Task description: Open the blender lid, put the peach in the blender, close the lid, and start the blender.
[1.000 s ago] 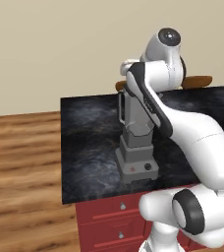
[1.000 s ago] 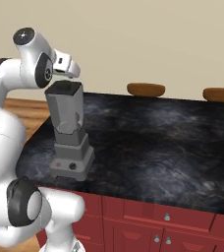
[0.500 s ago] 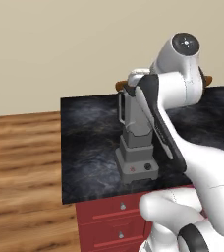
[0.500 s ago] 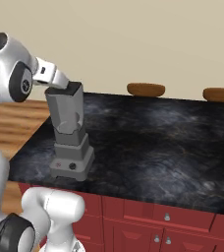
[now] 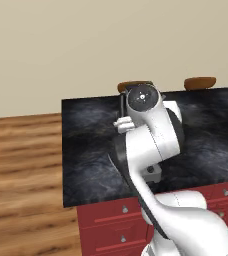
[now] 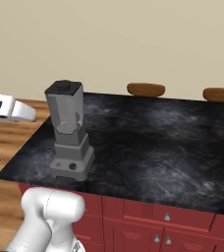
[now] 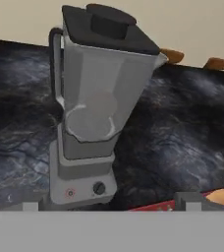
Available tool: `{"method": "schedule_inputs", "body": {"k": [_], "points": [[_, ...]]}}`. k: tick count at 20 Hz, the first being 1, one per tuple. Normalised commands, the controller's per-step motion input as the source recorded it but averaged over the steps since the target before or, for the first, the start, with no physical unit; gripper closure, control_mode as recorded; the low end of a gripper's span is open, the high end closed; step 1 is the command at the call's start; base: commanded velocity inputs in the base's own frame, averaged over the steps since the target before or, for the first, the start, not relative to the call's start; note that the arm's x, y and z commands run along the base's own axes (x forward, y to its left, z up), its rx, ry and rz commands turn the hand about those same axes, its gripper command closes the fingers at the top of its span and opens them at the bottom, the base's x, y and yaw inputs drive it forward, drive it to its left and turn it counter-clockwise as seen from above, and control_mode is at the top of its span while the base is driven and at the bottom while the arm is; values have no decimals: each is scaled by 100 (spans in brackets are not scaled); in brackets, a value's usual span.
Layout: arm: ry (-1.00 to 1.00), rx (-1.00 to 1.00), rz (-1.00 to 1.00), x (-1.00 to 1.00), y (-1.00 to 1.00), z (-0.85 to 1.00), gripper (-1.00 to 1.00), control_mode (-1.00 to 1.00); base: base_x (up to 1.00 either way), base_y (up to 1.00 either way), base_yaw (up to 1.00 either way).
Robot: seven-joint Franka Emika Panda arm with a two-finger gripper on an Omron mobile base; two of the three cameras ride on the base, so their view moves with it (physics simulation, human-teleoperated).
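Left base view: the white arm (image 5: 151, 145) bulks in front of the blender (image 5: 153, 172), hiding most of it on the black counter (image 5: 91, 145); two brown stool tops (image 5: 200, 82) sit beyond the blender.

Right base view: the blender (image 6: 70, 130) stands near the counter's front left corner, the blender lid (image 6: 63, 88) seated flat on the jar's rim. The hand hangs off to the blender's left, past the counter edge.

Hand view: the lid (image 7: 109, 27) is closed and its raised centre cap looks like the natural grip. The jar appears to hold something round. The pincer is spread wide. Lifting the lid well likely means approaching from above, centring on the cap and pulling straight up.
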Motion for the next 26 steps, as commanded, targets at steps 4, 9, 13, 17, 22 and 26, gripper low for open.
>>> {"method": "schedule_inputs", "body": {"k": [4,9,13,17,22,26], "points": [[17,-35,-4,-31,39,-86,-100,-100,0,0,0],[20,-28,-1,9,5,-66,-100,-100,0,0,0],[19,-27,-2,35,0,-65,-100,-100,0,0,0],[2,-19,-4,35,-5,-57,-100,-100,0,0,0],[0,-3,-8,40,-22,-39,-100,-100,0,0,0],[6,0,-3,36,-38,-19,-100,-100,0,0,0]]}}
